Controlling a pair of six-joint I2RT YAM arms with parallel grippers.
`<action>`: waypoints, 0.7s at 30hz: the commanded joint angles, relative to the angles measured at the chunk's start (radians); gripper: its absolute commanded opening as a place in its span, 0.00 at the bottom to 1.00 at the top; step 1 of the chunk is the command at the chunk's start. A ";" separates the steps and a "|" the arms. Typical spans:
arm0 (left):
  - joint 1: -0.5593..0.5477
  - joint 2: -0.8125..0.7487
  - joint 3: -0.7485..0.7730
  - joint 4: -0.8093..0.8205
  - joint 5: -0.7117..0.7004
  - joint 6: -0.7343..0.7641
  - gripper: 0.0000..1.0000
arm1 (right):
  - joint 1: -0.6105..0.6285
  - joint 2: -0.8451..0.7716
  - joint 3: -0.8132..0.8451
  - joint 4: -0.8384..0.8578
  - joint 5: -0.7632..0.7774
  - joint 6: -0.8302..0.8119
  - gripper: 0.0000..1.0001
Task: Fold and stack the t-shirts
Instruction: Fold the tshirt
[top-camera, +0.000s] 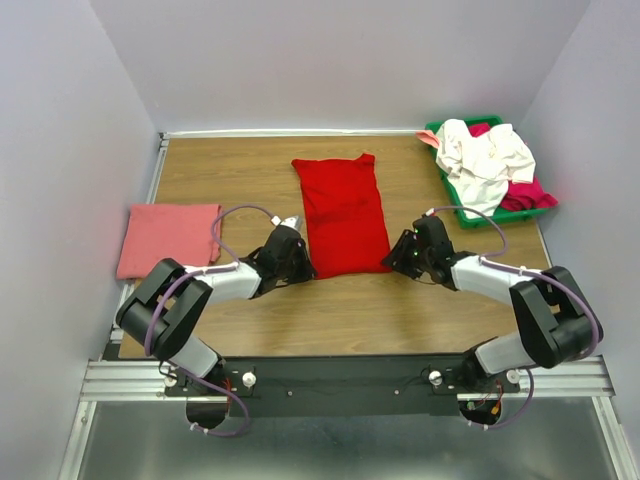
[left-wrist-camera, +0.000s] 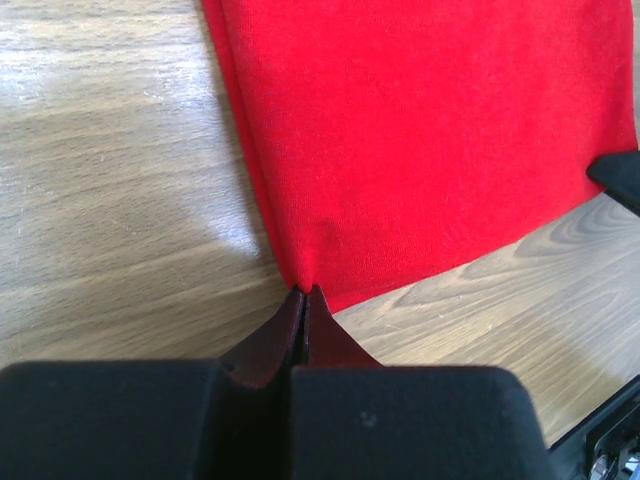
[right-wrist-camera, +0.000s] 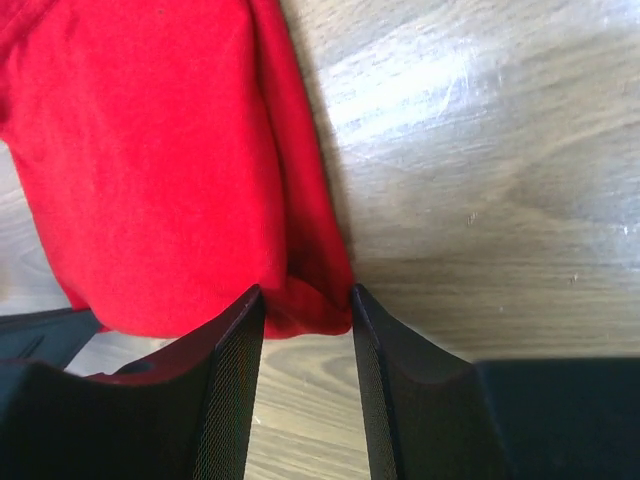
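A bright red t-shirt lies folded lengthwise in the middle of the table. My left gripper is at its near left corner; in the left wrist view the left gripper is shut, pinching the edge of the red t-shirt. My right gripper is at the near right corner; in the right wrist view the right gripper is open, with the corner of the red t-shirt between its fingers. A salmon-pink folded t-shirt lies at the far left. White and magenta t-shirts sit in a heap at the back right.
A green tray at the back right corner holds the heap of shirts. Grey walls close in the table on the left, back and right. A metal rail runs along the near edge.
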 joint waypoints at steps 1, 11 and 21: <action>-0.017 -0.014 -0.039 -0.064 -0.027 -0.007 0.00 | 0.004 -0.010 -0.071 -0.067 -0.012 0.003 0.45; -0.055 -0.092 -0.097 -0.086 -0.053 -0.055 0.00 | 0.023 -0.027 -0.120 -0.052 -0.026 0.001 0.09; -0.222 -0.312 -0.108 -0.331 -0.214 -0.192 0.00 | 0.098 -0.266 -0.200 -0.102 -0.124 -0.006 0.00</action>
